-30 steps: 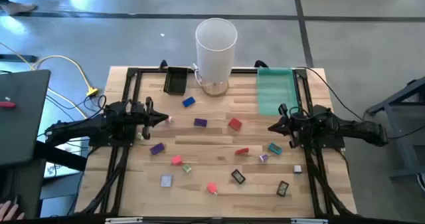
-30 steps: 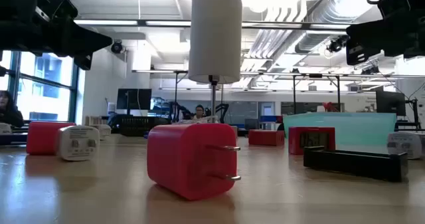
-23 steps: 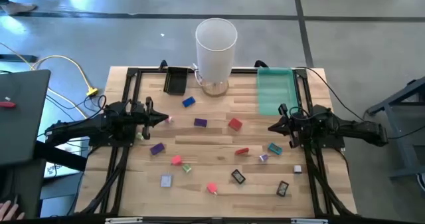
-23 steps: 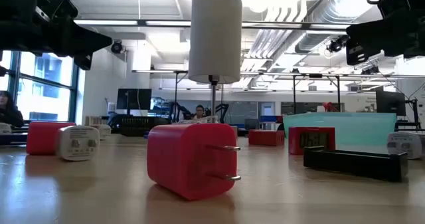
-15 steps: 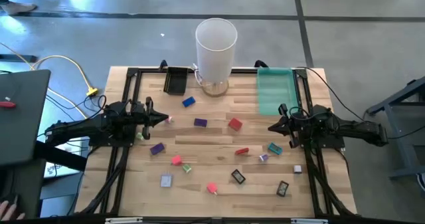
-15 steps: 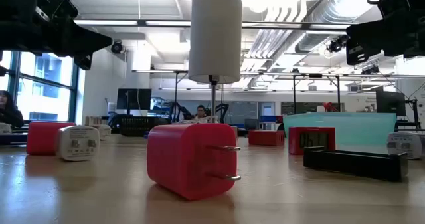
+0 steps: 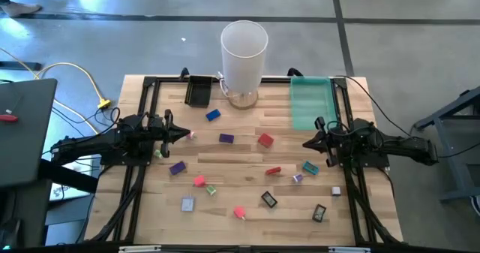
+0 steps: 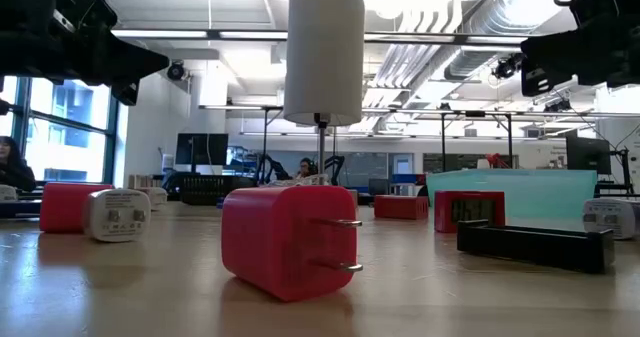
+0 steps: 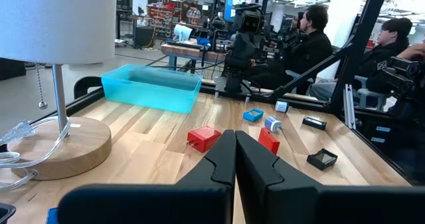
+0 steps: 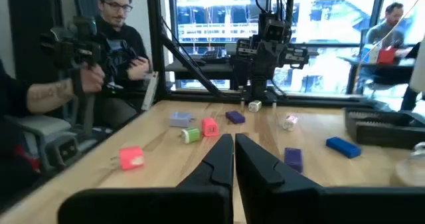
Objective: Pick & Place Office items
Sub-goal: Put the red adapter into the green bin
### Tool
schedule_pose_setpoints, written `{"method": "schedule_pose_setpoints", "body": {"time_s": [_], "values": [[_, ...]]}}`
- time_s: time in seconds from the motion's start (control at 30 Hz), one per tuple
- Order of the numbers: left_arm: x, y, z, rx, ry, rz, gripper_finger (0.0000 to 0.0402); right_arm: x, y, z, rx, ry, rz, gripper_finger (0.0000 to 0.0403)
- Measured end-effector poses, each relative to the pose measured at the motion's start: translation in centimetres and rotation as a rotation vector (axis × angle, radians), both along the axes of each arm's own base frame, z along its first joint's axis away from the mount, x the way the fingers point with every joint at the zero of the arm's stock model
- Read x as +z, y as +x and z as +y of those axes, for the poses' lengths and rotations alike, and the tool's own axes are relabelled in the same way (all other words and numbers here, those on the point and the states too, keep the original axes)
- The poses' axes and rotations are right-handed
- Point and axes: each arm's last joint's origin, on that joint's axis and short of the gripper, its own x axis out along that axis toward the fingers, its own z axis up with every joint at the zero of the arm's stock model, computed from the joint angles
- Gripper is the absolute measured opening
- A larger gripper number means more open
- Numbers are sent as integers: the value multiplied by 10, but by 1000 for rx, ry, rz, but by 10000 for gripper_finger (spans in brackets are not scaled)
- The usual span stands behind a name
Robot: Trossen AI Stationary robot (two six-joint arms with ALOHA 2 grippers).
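Note:
Several small office items lie scattered flat on the wooden table (image 7: 247,224): a blue block (image 7: 213,115), a purple block (image 7: 226,139), a red block (image 7: 265,140), a teal piece (image 7: 310,167), a pink plug block (image 7: 240,212) and black clips (image 7: 268,200). The pink plug block stands close in the low view (image 8: 285,239). My left gripper (image 7: 186,135) hovers shut over the table's left side (image 9: 235,134). My right gripper (image 7: 306,143) hovers shut over the right side (image 10: 234,139). Neither holds anything.
A white lamp (image 7: 244,46) stands at the far edge in the middle, with a small black tray (image 7: 199,90) to its left and a translucent green tray (image 7: 310,101) to its right. People sit beyond the table in both wrist views. A black frame (image 7: 142,118) borders the table.

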Motion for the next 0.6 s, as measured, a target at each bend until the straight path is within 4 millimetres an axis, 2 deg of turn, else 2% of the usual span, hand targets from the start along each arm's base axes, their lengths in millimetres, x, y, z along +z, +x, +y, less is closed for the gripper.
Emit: {"method": "schedule_pose_setpoints", "body": {"time_s": [0.37,0.6], "values": [[2,0,0,-2,5,-22,1,1,0,-1,-31,3,-8,3],[5,0,0,-2,11,-51,1,2,0,-1,-23,127,-2,3]]}}
